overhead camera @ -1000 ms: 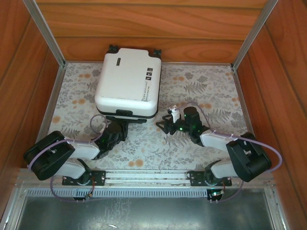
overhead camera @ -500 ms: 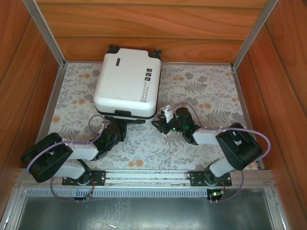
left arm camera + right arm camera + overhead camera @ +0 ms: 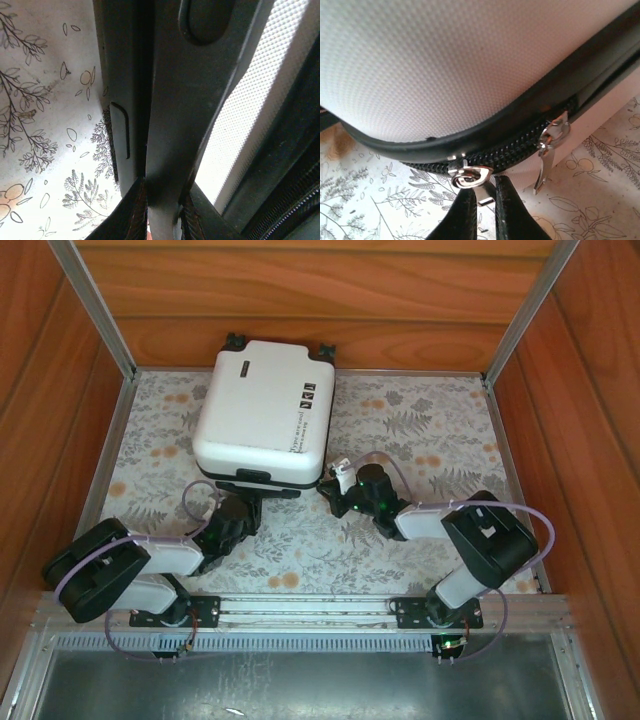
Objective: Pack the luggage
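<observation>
The luggage (image 3: pixel 265 410) lies closed on the floral table, white shell up and wheels toward the back wall. My left gripper (image 3: pixel 247 504) is at its near edge. In the left wrist view the left gripper (image 3: pixel 163 212) is shut on the luggage's dark handle bar (image 3: pixel 175 125), with the white shell (image 3: pixel 250 115) to the right. My right gripper (image 3: pixel 333 483) is at the luggage's near right corner. In the right wrist view the right gripper (image 3: pixel 487 205) is shut on the tab of a silver zipper pull (image 3: pixel 470 176) on the black zipper. A second zipper pull (image 3: pixel 547 150) hangs to the right.
Wooden walls (image 3: pixel 300 300) enclose the table on three sides, with aluminium posts (image 3: pixel 520 315) at the back corners. A metal rail (image 3: pixel 300 605) carries the arm bases at the near edge. Floral tabletop (image 3: pixel 430 420) lies open to the right of the luggage.
My right arm has moved left to the luggage's near right corner and its jaws have closed on the zipper pull. The left gripper has kept its hold on the handle.
</observation>
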